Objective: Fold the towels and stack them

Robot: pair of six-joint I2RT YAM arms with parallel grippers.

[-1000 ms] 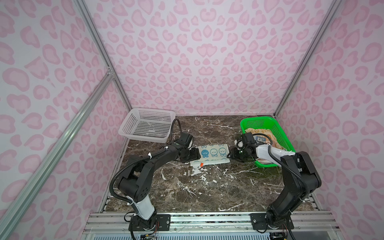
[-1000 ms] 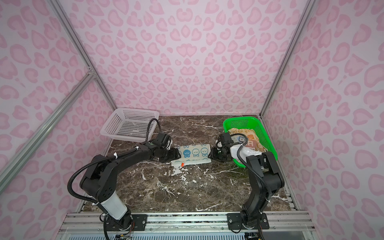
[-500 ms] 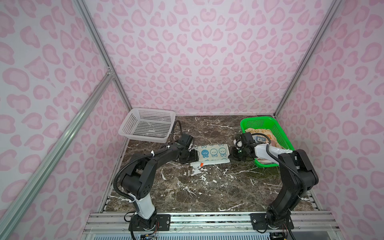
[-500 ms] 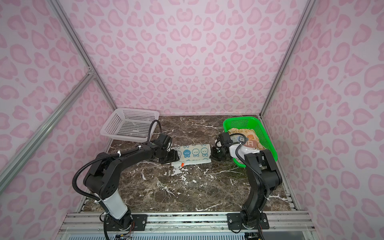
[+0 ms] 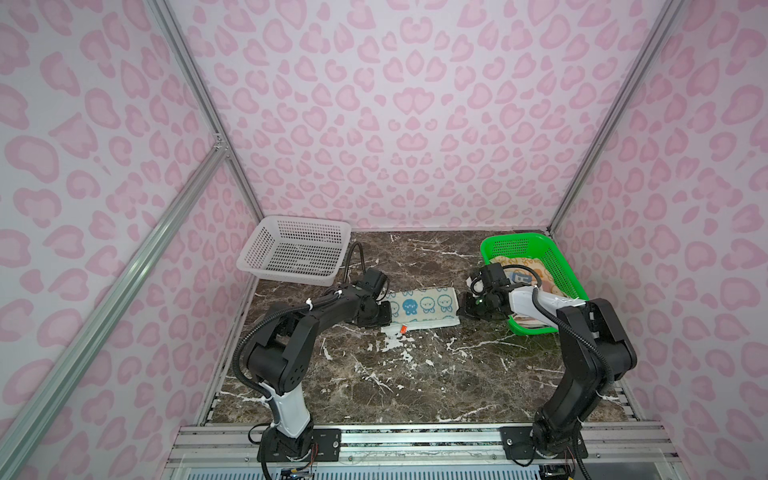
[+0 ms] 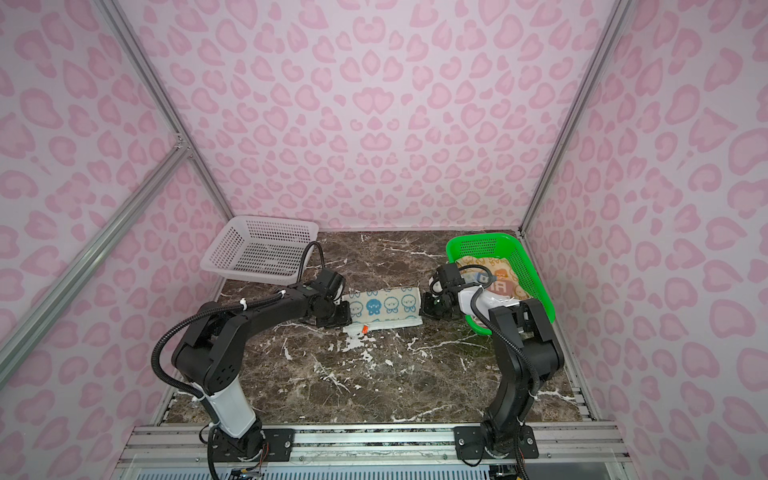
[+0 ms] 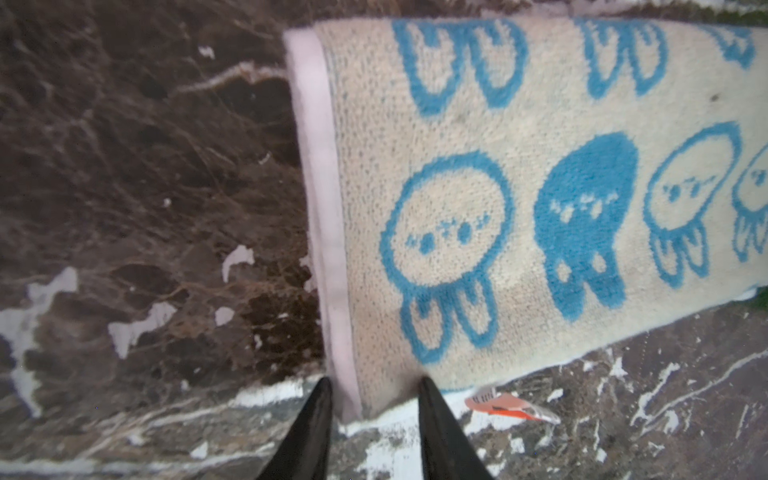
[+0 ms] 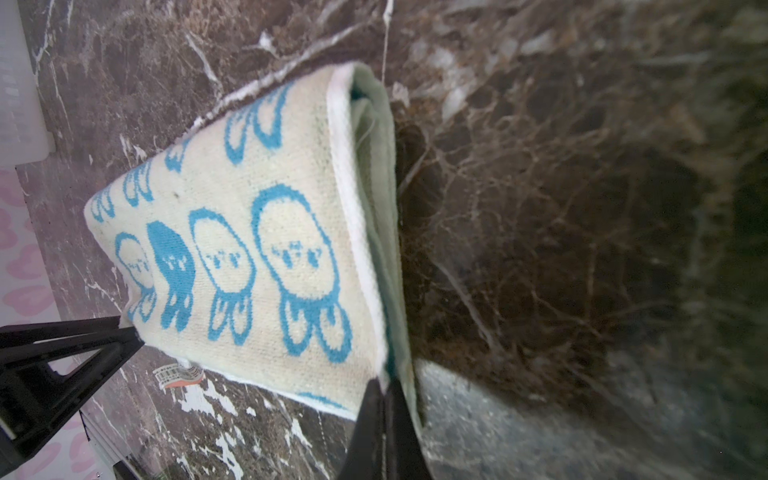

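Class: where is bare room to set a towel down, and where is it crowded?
Bare: table from blue towel to front rail; between white basket and green basket. Crowded: towel's ends, at left claw and right claw.

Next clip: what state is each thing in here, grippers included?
Blue-rabbit cream terry towel: folded into a strip, flat on the marble table.
Left gripper: jaws apart astride one towel corner.
Right gripper: jaws shut on the towel's other end.
White perforated plastic basket: empty.
Green perforated plastic basket: holds other printed towels.
Orange tag: lying on the table by the towel's edge.
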